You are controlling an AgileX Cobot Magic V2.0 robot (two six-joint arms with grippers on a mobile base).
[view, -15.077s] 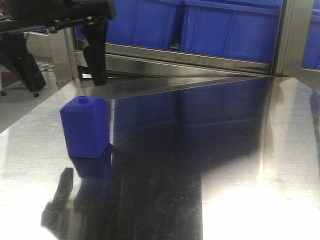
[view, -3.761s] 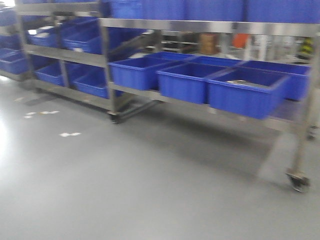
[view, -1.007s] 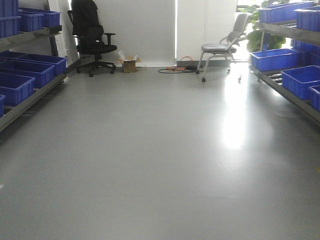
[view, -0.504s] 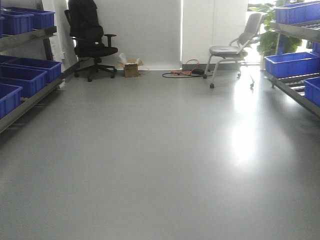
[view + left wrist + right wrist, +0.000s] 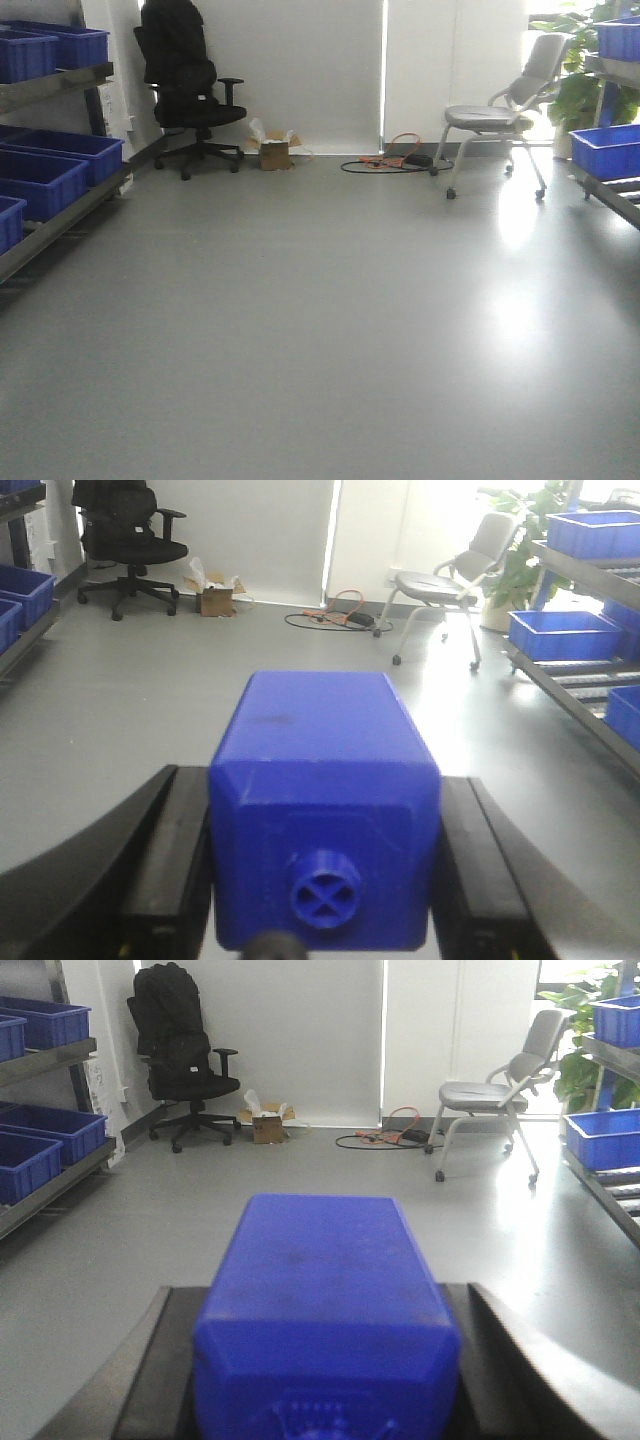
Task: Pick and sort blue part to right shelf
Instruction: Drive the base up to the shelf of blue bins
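Turns left, pushing the right shelf (image 5: 612, 190) toward the view's edge, ahead-right of the left gripper (image 5: 325, 865) (clamped on the blue part (image 5: 320, 770)). Clamps a second blue part (image 5: 325, 1280) in the right gripper (image 5: 325, 1370). Means more driving before placing.

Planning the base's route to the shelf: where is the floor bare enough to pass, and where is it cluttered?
The floor is bare through the middle, between the left rack's blue bins and the right shelf. Clutter lines the far wall: black office chair, cardboard box, cables, grey chair, plant.
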